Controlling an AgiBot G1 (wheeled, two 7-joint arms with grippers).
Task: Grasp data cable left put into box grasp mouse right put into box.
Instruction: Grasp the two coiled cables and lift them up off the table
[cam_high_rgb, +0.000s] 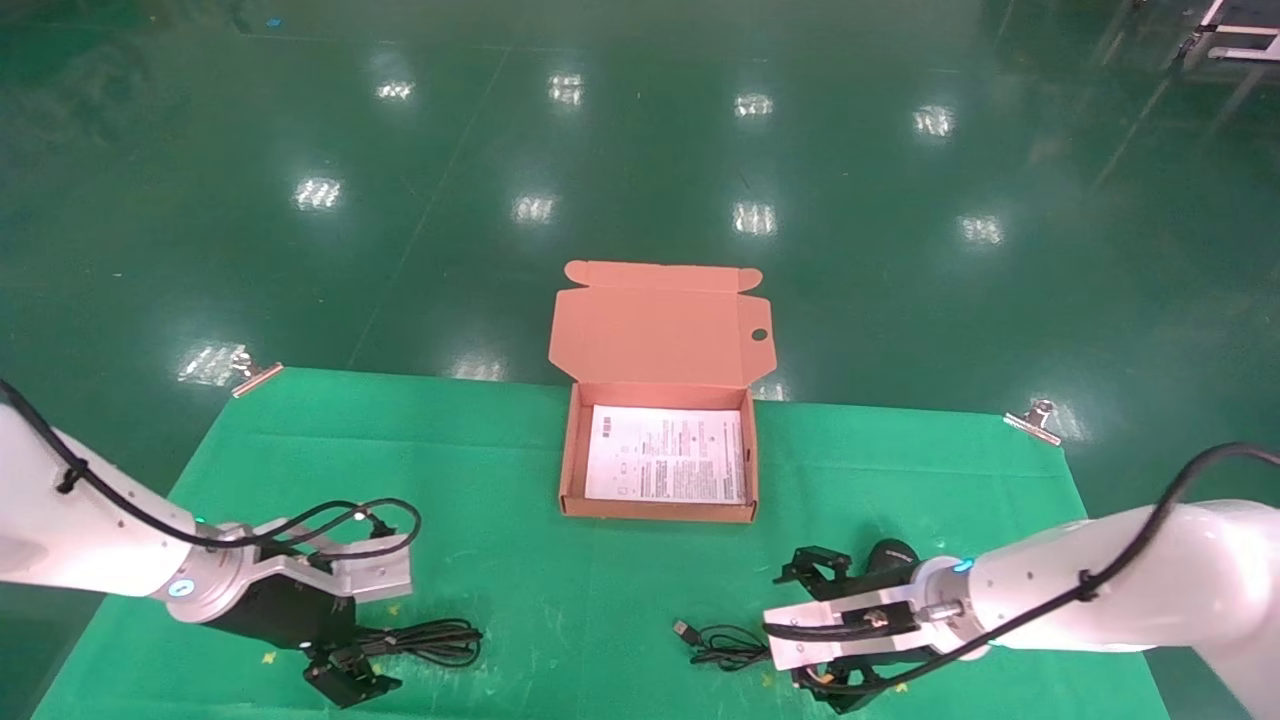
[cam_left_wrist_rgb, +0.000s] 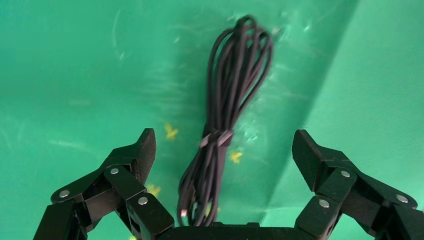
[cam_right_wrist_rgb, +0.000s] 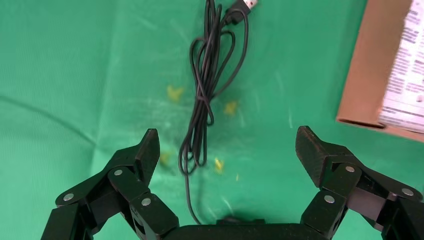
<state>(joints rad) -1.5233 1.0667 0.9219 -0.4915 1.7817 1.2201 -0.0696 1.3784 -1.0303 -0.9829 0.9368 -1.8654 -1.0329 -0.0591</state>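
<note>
— Underfoot? Glossy dark green floor (cam_high_rgb: 640, 150), dotted with rows of white ceiling-light reflections (cam_high_rgb: 318, 192).
— And nearer? Work table draped in bright green cloth (cam_high_rgb: 480, 480), pinned at both far corners with metal clips (cam_high_rgb: 256, 373), small yellow marks on the fabric.
— Anything further back? White frame (cam_high_rgb: 1235, 30) at the far right corner.

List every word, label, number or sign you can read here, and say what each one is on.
Nothing here can be read.
White sheet in the box: rows of dark print, too small to read.
Cable bundle, mouse cord and USB plug: no markings visible.
</note>
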